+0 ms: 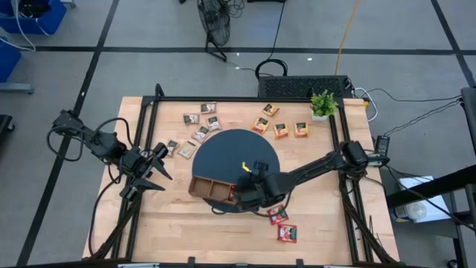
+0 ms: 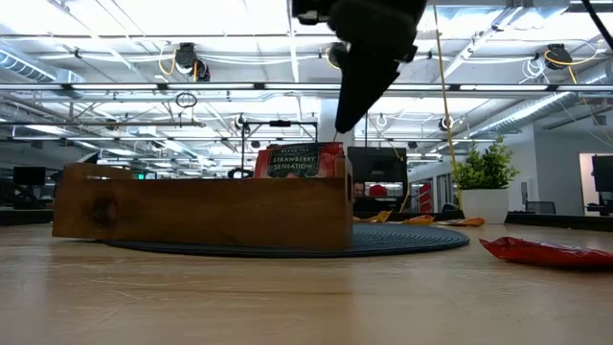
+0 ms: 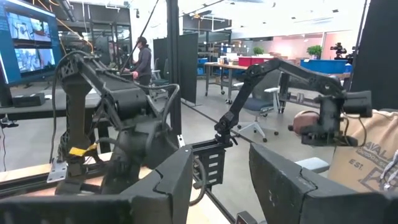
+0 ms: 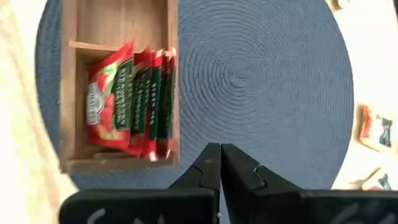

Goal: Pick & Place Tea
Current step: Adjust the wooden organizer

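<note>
Left of the wooden tray [image 1: 212,190], the left tool [image 1: 154,170] is waiting over the surface [image 1: 178,231], fingers spread open. Red tea sachets [image 4: 127,102] are standing in the tray's end compartment. Just beside it, the right tool [image 4: 219,163] is hovering, fingers pressed closed, gripping nothing.

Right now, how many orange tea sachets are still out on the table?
4, all in a loose row beyond the round mat, beside the potted plant: one farthest back, then three side by side. None looks hidden.
</note>
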